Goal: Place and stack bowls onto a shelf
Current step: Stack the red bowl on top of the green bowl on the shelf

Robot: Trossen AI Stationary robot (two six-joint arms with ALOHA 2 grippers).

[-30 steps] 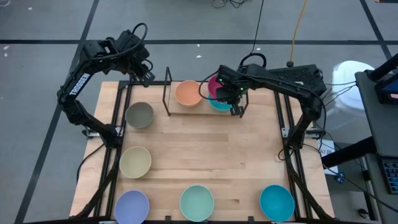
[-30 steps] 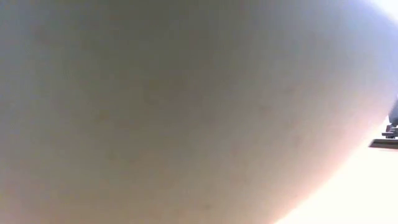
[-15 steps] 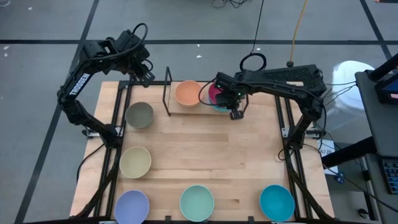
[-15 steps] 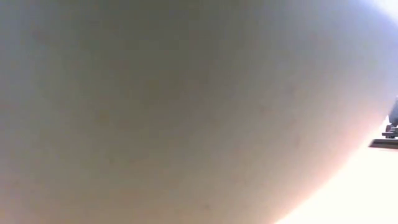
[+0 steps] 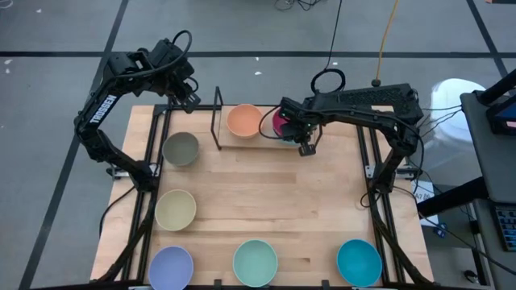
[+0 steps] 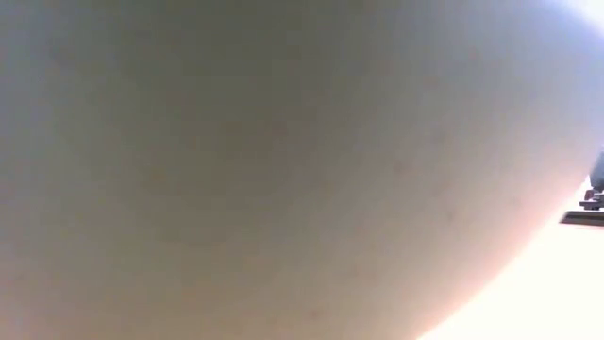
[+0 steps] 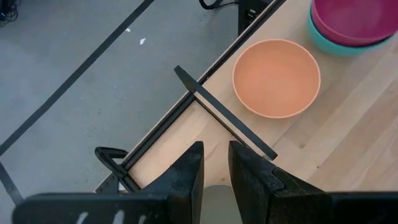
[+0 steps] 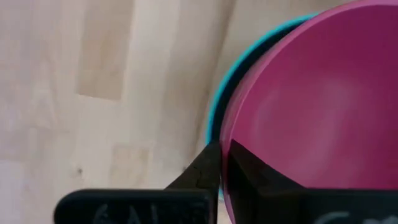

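High view: even, bright overhead light, soft short shadows under arms, no glare, sharp throughout. Low view: nearly all blocked by a pale out-of-focus blur, washed-out white at lower right corner. Wrist views: well lit; own fingers slightly soft.

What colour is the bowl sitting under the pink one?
Teal; only its rim peeks out beneath the magenta bowl. The teal bowl shows best in the left wrist view.

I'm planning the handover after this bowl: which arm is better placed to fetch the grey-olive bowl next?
Left, probably. The left gripper hangs just beyond the grey-olive bowl, fingers apart and empty; the right gripper is busy across the table, pinching the magenta bowl.
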